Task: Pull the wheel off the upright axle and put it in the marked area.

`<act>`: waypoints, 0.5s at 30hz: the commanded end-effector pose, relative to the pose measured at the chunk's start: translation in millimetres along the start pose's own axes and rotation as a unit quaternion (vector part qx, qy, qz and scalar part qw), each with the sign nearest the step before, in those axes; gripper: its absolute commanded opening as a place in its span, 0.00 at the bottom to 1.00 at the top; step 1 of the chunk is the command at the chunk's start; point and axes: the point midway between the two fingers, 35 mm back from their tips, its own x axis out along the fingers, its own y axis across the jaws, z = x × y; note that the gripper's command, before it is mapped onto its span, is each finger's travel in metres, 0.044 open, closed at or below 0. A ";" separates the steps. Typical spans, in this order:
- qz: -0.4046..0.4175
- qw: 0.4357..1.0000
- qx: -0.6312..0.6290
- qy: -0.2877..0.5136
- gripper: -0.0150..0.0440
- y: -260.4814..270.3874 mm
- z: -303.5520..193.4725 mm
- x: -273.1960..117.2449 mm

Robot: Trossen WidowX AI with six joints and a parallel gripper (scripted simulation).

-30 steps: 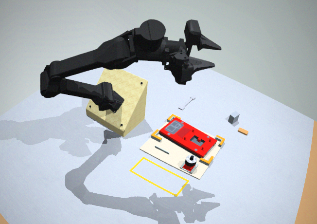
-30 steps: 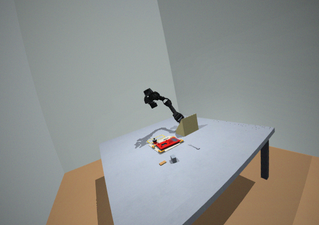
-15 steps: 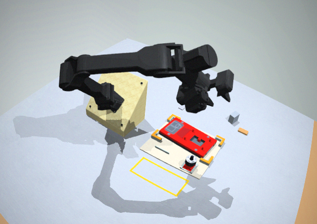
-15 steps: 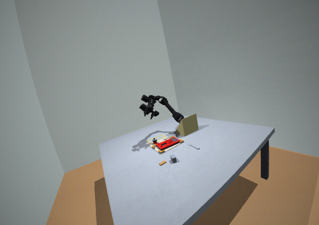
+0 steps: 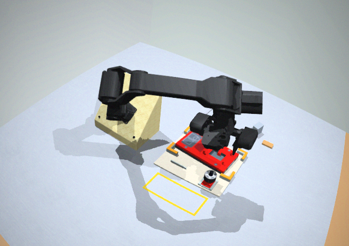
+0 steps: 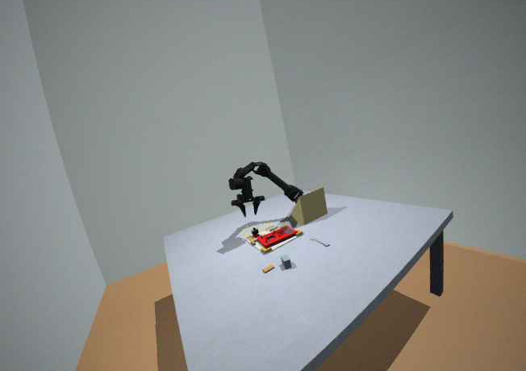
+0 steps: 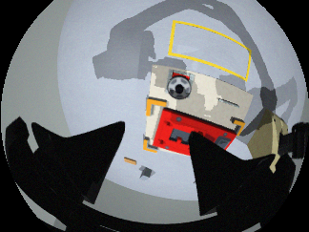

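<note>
The wheel (image 5: 209,179) (image 6: 254,231) (image 7: 171,87), black with a light grey face, sits on the upright axle (image 5: 211,173) above a small red base at the corner of the beige board (image 5: 191,171) (image 7: 162,76). The marked area, a yellow outline (image 5: 169,201) (image 7: 172,38), lies on the table beside the board, with nothing in it. My gripper (image 6: 250,214) (image 7: 157,131) points down, open and empty, high above the board area. It is off to the red plate's side of the wheel, not over it. In the top view its body hides one fingertip.
A red plate (image 5: 194,150) (image 7: 191,121) lies on the board between orange corner brackets. A thin grey pin (image 5: 178,164) (image 7: 228,102) lies near it. A grey block (image 5: 258,127) (image 6: 285,261), an orange block (image 5: 267,144) (image 6: 268,268) and a thin metal tool (image 6: 315,239) lie beyond the board.
</note>
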 end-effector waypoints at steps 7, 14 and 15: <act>-0.078 0.994 0.008 -0.078 0.76 -10.4 17.6 30.4; -0.078 0.994 0.008 -0.077 0.76 -12.7 19.1 44.7; -0.078 0.994 0.008 -0.077 0.76 -13.4 19.7 49.0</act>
